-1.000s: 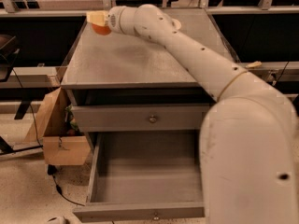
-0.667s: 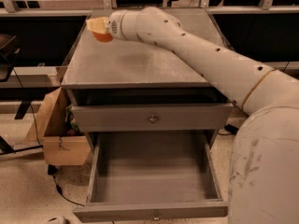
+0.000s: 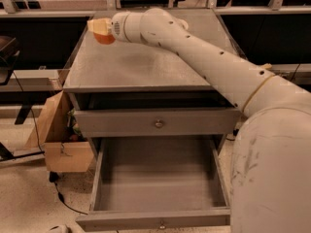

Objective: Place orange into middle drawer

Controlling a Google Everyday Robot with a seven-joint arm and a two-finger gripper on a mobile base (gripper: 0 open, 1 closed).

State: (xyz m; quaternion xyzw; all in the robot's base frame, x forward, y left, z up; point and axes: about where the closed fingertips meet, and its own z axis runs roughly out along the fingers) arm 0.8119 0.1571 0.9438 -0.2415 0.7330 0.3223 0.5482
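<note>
Tool (image 3: 100, 29) grips the orange (image 3: 104, 38) over the cabinet top (image 3: 146, 64), arm outstretched.

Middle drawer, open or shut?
Open: the middle drawer is pulled out, interior showing. The gripper holds the orange over the cabinet top.

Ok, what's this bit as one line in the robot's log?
gripper: shut on orange, over cabinet top | middle drawer: open, empty

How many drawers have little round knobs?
2. The upper drawer sits just under the cabinet top; the middle drawer below it is pulled open. The gripper holds the orange above the top's far-left corner. Lower ones could be hidden.
</note>
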